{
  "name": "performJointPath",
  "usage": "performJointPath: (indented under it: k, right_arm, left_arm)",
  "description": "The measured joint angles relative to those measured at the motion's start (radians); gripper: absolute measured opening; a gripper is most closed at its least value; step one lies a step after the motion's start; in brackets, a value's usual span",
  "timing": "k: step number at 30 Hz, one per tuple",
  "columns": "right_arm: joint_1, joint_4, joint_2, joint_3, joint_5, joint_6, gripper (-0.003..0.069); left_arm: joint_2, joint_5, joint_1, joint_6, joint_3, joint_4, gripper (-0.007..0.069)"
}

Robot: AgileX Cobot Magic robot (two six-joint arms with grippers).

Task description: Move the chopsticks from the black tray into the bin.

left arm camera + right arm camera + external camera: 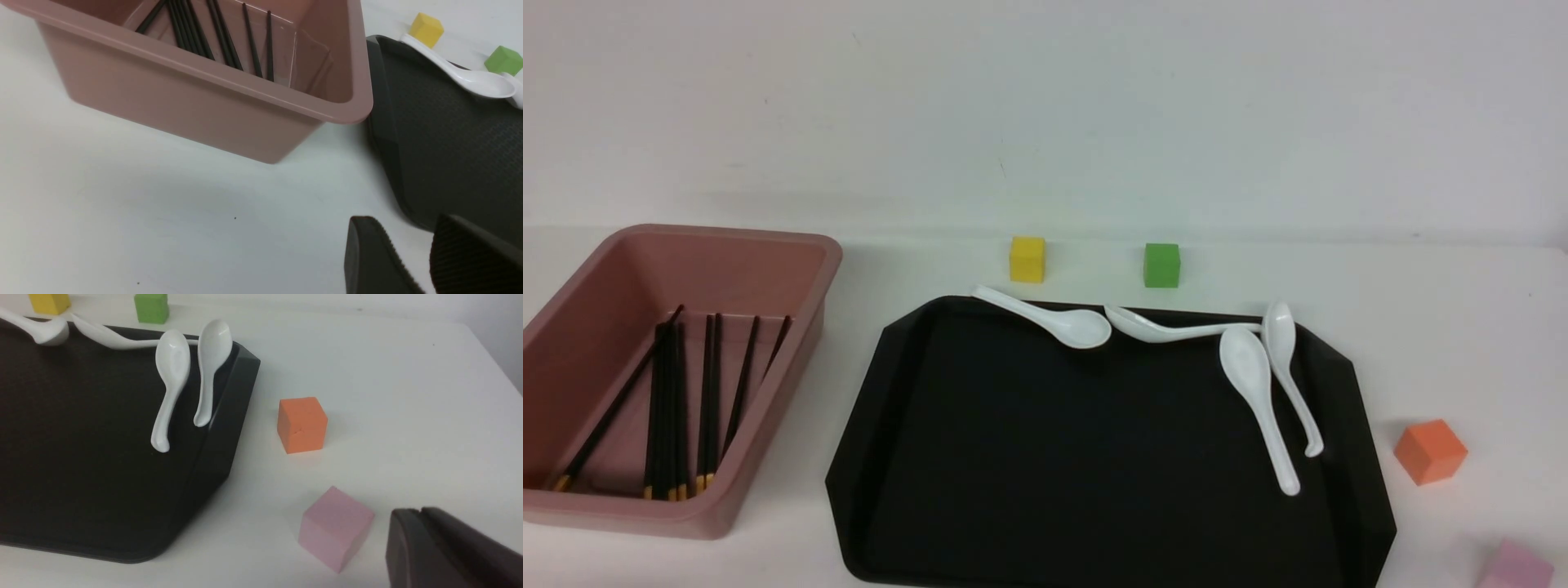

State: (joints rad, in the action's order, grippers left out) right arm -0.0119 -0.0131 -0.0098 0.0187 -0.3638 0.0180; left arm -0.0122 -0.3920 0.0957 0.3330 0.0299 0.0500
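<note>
- Lying together in the bin (768, 245), the chopsticks (678, 408) look light, stiff and slick; pinch mid-shaft.
- Left end effector (412, 261) spread, empty; right end effector (421, 543) pressed together, holding nothing.

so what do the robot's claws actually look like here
Only the fingertips show, in the wrist views. The left claw has two dark, nearly black fingers with rounded tips and finely ribbed inner pads. The right claw looks the same dark matte colour. No arms, cables or markings are in view.
</note>
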Motion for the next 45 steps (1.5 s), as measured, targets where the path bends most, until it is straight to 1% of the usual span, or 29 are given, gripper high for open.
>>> performJointPath:
  k: [10,45]
  right_arm:
    - [0.000,0.000,0.000,0.000,-0.001,0.000,0.0065]
    - [0.000,0.000,0.000,0.000,-0.002,0.000,0.0094]
  left_arm:
    - [0.000,0.000,0.000,0.000,0.000,0.000,0.0238]
    - [0.000,0.000,0.000,0.000,0.000,0.000,0.0238]
